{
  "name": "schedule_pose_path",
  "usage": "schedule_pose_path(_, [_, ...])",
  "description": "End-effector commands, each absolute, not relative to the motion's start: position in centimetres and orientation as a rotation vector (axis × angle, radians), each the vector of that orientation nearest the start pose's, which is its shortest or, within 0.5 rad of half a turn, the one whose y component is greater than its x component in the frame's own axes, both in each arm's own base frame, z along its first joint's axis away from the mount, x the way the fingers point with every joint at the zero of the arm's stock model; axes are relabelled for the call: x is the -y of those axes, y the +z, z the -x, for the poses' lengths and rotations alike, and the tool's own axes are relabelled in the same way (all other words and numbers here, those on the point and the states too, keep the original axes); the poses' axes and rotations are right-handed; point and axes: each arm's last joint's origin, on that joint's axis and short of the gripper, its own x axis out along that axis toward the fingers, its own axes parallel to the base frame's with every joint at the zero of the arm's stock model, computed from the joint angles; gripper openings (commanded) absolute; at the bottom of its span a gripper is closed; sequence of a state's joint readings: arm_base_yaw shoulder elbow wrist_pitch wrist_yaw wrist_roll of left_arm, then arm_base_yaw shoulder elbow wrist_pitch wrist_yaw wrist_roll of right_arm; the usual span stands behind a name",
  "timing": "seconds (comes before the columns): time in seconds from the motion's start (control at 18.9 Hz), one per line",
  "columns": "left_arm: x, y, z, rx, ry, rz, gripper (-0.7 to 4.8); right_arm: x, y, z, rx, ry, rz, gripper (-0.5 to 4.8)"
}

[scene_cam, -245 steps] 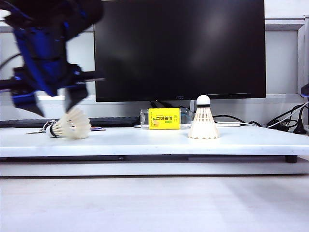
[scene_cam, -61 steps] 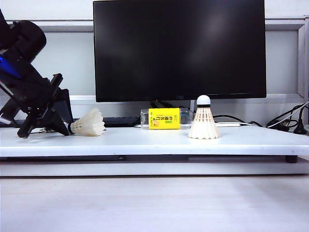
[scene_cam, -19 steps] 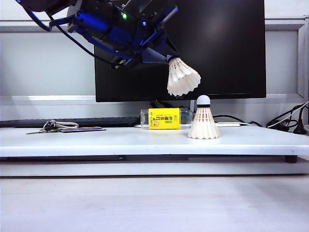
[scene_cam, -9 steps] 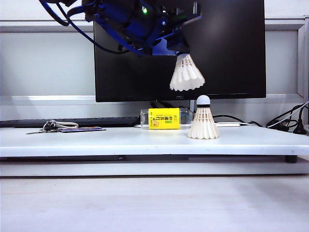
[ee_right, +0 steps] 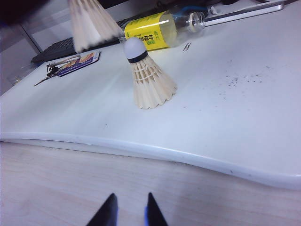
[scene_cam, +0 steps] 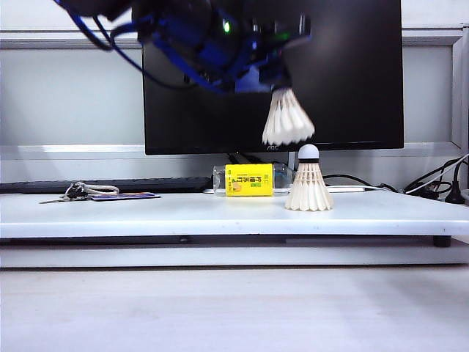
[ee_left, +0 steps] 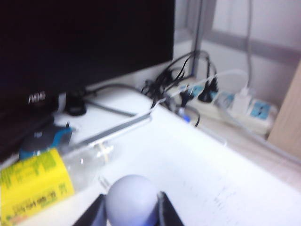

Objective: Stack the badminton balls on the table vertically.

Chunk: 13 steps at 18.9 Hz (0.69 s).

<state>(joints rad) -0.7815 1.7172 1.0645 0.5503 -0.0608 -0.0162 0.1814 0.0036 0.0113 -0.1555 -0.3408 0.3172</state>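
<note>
The left gripper (scene_cam: 277, 82) clamped a cream feather shuttlecock (scene_cam: 287, 119) above the upright one (scene_cam: 308, 182) on the white table (scene_cam: 220, 213); the right gripper (ee_right: 128, 210), fingers slightly apart, hung off the table.

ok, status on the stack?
Left gripper shut on carried shuttlecock, above and just left of standing shuttlecock. Right gripper parked off the table, empty. Nothing between them.

exterior: level, frontal, at table (scene_cam: 220, 213) edge | wrists: close (both oblique); share tabletop

shuttlecocks (scene_cam: 308, 187): cream-white, black band
surface (scene_cam: 220, 213): white
bottle (scene_cam: 249, 180): yellow label
monitor (scene_cam: 352, 73): black
left end effector (scene_cam: 275, 81): blue
</note>
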Motion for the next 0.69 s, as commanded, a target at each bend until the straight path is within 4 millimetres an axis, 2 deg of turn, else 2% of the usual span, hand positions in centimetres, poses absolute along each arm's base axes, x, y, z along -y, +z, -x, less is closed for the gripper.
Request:
schedule_pose_path(0.05, [27.2, 25.5, -27.6, -0.08, -0.722, -0.019, 1.44, -2.7, 15.3, -9.1, -0.229, 0.495, -0.318, 0.84])
schedule_pose_path(0.32, [28.5, 26.2, -27.7, -0.046, -0.735, -0.014, 1.44, -2.6, 15.3, -9.1, -0.229, 0.492, -0.318, 0.84])
schedule_pose_path(0.48, [29.5, 25.5, -27.8, -0.055, -0.746, -0.042, 1.44, -2.6, 15.3, -9.1, -0.229, 0.492, -0.317, 0.84])
schedule_pose_path(0.69, [30.0, 24.3, -27.9, -0.08, -0.739, -0.073, 1.44, -2.6, 15.3, -9.1, -0.229, 0.491, -0.317, 0.84])
